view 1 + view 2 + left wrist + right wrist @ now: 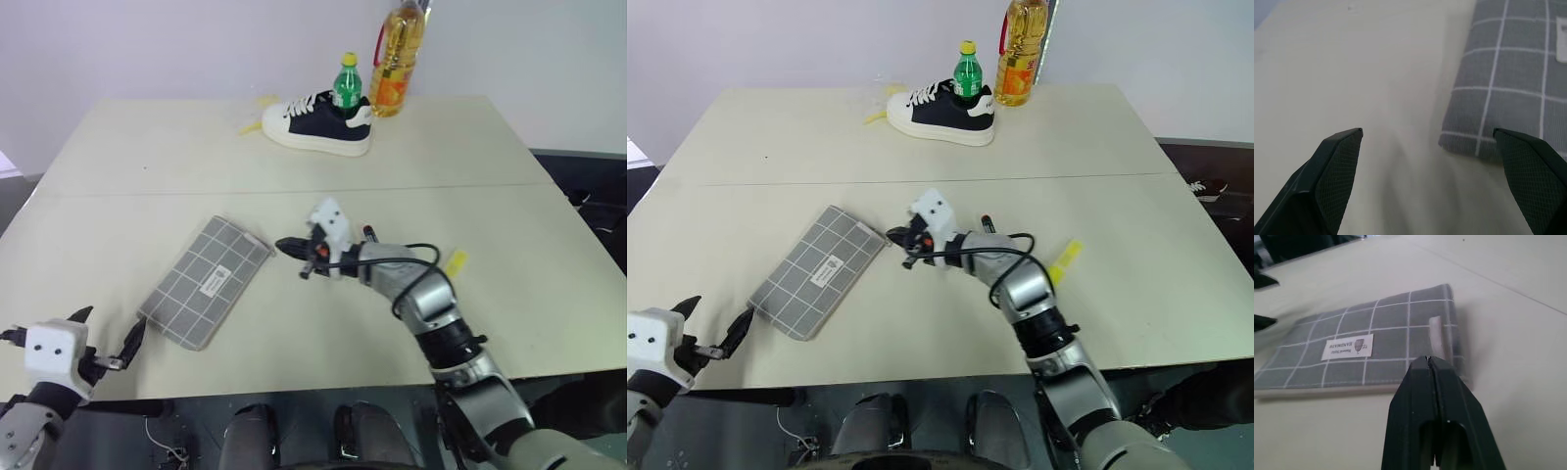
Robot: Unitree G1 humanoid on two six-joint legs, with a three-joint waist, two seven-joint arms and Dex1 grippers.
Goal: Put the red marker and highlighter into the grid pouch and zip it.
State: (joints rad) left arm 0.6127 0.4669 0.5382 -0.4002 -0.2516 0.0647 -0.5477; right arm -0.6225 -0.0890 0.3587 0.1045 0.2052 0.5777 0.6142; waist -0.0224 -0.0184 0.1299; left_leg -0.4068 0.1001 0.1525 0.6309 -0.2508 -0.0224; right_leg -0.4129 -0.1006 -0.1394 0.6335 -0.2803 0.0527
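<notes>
The grid pouch (pixel 206 282) lies flat and slanted on the table, label up, with its white zipper pull (pixel 1435 333) at the corner nearest my right gripper. My right gripper (pixel 284 245) is shut, and its tip sits right at that pull; I cannot tell whether it pinches the pull. The red marker (pixel 369 233) lies behind my right wrist, mostly hidden. To the right of that arm, the yellow highlighter (pixel 456 262) rests on the table. My left gripper (pixel 108 328) hovers open, nothing in it, by the pouch's near corner (pixel 1484 142).
A white and black shoe (pixel 318 122), a green bottle (pixel 348 83) and a bottle of yellow oil (pixel 400 59) stand at the table's far side. A seam (pixel 147 192) crosses the tabletop. The front table edge runs just beside my left gripper.
</notes>
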